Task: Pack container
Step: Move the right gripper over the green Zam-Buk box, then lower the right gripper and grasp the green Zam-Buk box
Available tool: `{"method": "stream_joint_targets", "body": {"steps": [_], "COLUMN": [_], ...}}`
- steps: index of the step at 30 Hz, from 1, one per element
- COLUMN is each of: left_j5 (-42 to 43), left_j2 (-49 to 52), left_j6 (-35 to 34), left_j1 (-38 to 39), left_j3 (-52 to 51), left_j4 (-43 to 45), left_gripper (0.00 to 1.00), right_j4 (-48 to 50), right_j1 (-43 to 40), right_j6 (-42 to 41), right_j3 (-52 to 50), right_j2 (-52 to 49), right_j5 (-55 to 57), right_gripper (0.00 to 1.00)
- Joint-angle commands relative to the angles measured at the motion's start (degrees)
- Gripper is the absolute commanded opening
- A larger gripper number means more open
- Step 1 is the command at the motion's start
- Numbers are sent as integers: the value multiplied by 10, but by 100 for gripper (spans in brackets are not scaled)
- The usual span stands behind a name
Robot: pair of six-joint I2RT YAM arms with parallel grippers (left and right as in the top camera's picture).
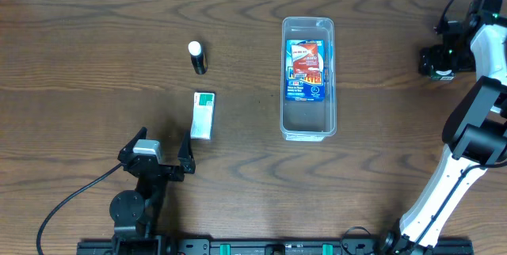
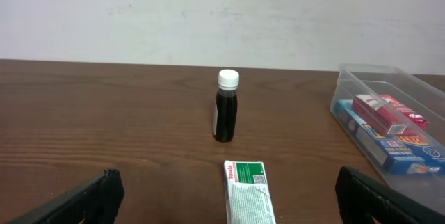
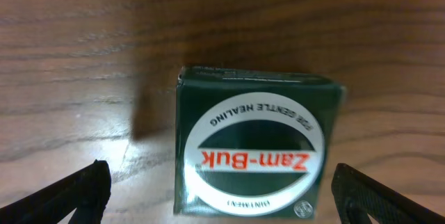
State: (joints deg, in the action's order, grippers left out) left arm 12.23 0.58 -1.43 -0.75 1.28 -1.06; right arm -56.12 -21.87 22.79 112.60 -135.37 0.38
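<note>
Step in hand: you are on the pick of the green carton point(image 3: 257, 151), I judge; it lies on the table point(image 1: 79, 33) far to the right, well apart from the container point(image 1: 307, 120).
Right gripper point(image 3: 221, 175): it hangs over the carton with its fingers spread, one on each side, and neither touches it.
Left gripper point(image 2: 228, 182): fingers also wide apart, holding nothing, pointed at the white and green box point(image 1: 203, 115) just in front of it.
Container: it stands right of the table's middle. It is clear plastic, long and narrow, with rounded corners and a rim.
Inside: a blue and red pack point(image 1: 306, 69) lies flat in the far half; the near half looks bare.
Next move: probably you must go down, close on two flat sides of the carton, then carry it to the bare half.
Carton: stiff card, square face, with a white round label; it should hold well.
Bottle point(image 2: 225, 106): upright, dark, round, with a white cap; beyond the white and green box.
Table: brown wood grain, smooth.
</note>
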Motion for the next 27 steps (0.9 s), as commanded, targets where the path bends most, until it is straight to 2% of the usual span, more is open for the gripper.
{"method": "stream_joint_targets", "body": {"steps": [1, 10, 14, 27], "left_j5": [6, 6, 6, 6], "left_j2": [-3, -3, -3, -3], "left_j6": [6, 6, 5, 6], "left_j1": [-3, -3, -3, -3], "left_j3": [-10, -10, -10, -10], "left_j4": [-18, -18, -18, -18], "left_gripper": [98, 98, 98, 98], "right_j4": [13, 25, 26, 33], "right_j1": [-7, -18, -24, -36], "right_j6": [4, 4, 0, 9], "right_j3": [-18, -23, -27, -28], "right_j2": [2, 2, 2, 2], "right_j5": [-8, -9, -9, -49], "right_gripper": [99, 99, 93, 89]}}
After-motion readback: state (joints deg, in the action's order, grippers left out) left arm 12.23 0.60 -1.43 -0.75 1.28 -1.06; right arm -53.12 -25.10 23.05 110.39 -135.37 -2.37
